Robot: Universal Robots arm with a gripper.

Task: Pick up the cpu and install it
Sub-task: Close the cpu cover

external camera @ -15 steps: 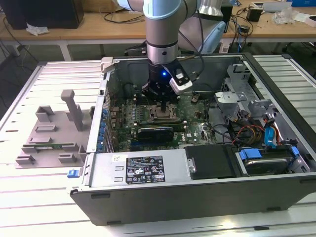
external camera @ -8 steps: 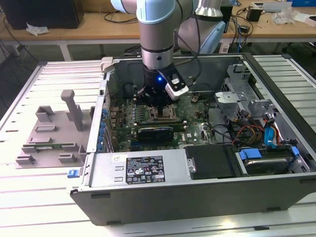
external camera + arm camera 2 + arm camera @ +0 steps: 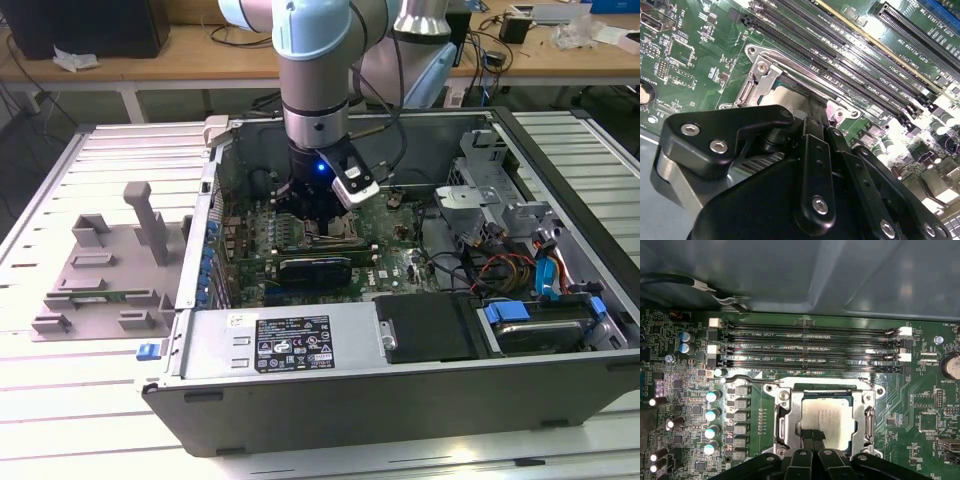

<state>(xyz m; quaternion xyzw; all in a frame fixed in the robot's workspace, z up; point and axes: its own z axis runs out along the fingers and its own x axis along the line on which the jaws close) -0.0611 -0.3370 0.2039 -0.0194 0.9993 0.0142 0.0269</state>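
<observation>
The cpu (image 3: pixel 829 416), a silver-grey square, lies flat inside the open metal socket frame (image 3: pixel 784 415) on the green motherboard. In the first wrist view my gripper (image 3: pixel 813 436) stands over the cpu's edge with its two dark fingertips drawn together, tips at or just above the metal top; I cannot tell whether they touch. The second wrist view shows the fingers (image 3: pixel 814 125) reaching down to the cpu (image 3: pixel 790 97) within the socket frame (image 3: pixel 760 75). In the exterior view the gripper (image 3: pixel 322 222) is low inside the open computer case, over the socket.
Long memory slots (image 3: pixel 810 345) run beside the socket, and its thin load lever (image 3: pixel 747 379) is swung out. A black expansion card (image 3: pixel 315 268), power supply (image 3: pixel 290 340) and drive bays (image 3: pixel 530 320) crowd the case. A grey fixture tray (image 3: pixel 110 270) sits at the exterior view's left.
</observation>
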